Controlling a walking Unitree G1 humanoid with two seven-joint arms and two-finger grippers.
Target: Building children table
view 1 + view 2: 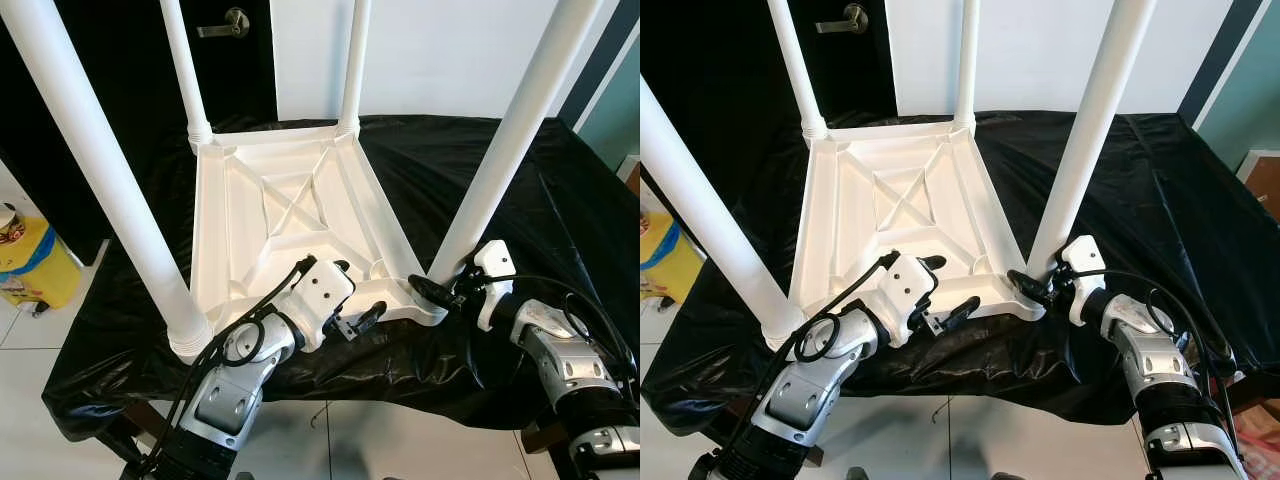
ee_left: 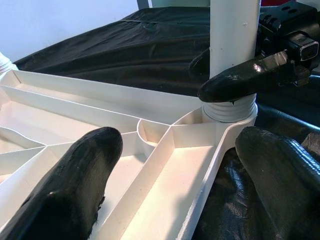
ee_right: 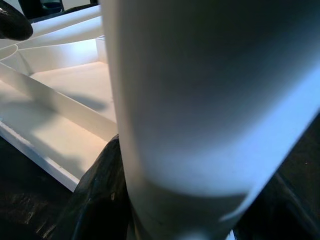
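- One white plastic children's table top [image 1: 290, 215] lies upside down on a counter covered with black plastic sheet [image 1: 530, 210], with its ribbed underside facing up.
- Four white round plastic legs stand up from its four corners: the near left leg [image 1: 110, 190], the near right leg [image 1: 515, 140], the far left leg [image 1: 185, 70] and the far right leg [image 1: 353, 65].
- Each leg sits in a ribbed socket at its corner; the near right socket [image 2: 230, 107] is clear in the left wrist view.
- The left end effector [image 1: 352, 295] is at the near edge of the table top, between the two near legs. Its two black fingers [image 2: 75, 180] are spread wide, one over the ribbed underside and the other outside the near rim over the black sheet, so they straddle the rim and hold nothing.
- The right end effector [image 1: 435, 290] is at the base of the near right leg. Its two black fingers [image 2: 235, 82] are closed around the leg just above the socket, one on each side.
- In the right wrist view the white leg [image 3: 210, 100] is very close and blurred, with a dark finger [image 3: 95, 200] beside it.
- One yellow container with a blue band [image 1: 35, 265] stands on the tiled floor [image 1: 20, 370] to the robot's left of the counter.
- One black door with a metal lever handle [image 1: 225, 25] is behind the counter, beside a white wall [image 1: 450, 50].
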